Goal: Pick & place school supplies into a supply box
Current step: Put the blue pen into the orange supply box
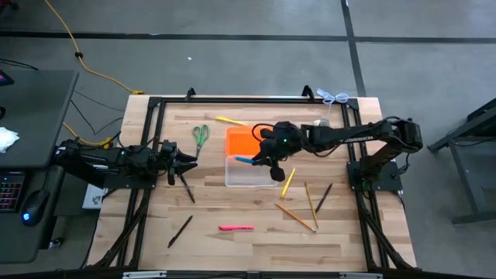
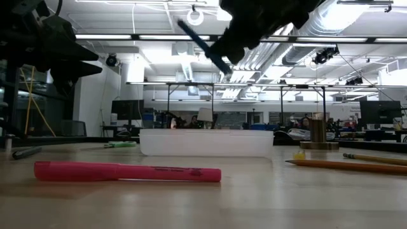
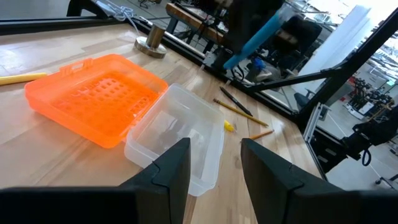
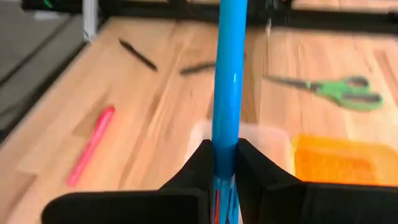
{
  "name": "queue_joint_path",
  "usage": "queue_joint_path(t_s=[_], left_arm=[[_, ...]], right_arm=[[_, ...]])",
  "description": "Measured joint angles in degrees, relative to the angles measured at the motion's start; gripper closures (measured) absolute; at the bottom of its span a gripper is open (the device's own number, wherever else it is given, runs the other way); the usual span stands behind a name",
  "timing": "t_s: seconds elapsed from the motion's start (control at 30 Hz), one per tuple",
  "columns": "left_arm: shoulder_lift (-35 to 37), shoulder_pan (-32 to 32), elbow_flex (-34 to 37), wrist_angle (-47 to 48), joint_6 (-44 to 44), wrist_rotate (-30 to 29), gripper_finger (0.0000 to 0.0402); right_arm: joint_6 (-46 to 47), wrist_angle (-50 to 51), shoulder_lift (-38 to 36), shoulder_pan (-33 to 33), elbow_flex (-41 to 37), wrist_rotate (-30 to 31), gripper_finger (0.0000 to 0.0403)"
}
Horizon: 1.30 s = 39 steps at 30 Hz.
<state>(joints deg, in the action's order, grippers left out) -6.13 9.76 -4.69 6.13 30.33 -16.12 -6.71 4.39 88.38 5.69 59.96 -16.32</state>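
Nearest on the table lies a pink marker (image 1: pixel 235 228), with a black pen (image 1: pixel 180 231) to its left and wooden pencils (image 1: pixel 294 218) to its right. Further in, the clear supply box (image 1: pixel 249 171) stands open, its orange lid (image 1: pixel 242 142) folded out on the far side. The right gripper (image 1: pixel 271 159) hangs above the box, its fingers pinching a blue pen (image 4: pixel 226 93). The left gripper (image 1: pixel 186 161) waits at the left with fingers spread. Green scissors (image 1: pixel 201 136) and a yellow pen (image 1: pixel 229 121) lie farthest
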Motion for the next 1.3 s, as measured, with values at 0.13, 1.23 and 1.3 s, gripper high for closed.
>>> queue_joint_path(t_s=[0.13, 1.23, 1.3], left_arm=[[-0.01, 0.02, 0.0, 0.0, 0.0, 0.0, 0.0229], [-0.01, 0.02, 0.0, 0.02, 0.0, 0.0, 0.0229], [-0.02, 0.02, 0.0, 0.02, 0.0, 0.0, 0.0229]], right_arm=[[-0.18, 0.6, 2.63, -0.57, 0.0, 2.56, 0.038], [-2.32, 7.17, 14.8, -0.51, 0.0, 12.14, 0.0379], [-2.33, 7.48, 14.8, -0.48, 0.0, 12.06, 0.0379]])
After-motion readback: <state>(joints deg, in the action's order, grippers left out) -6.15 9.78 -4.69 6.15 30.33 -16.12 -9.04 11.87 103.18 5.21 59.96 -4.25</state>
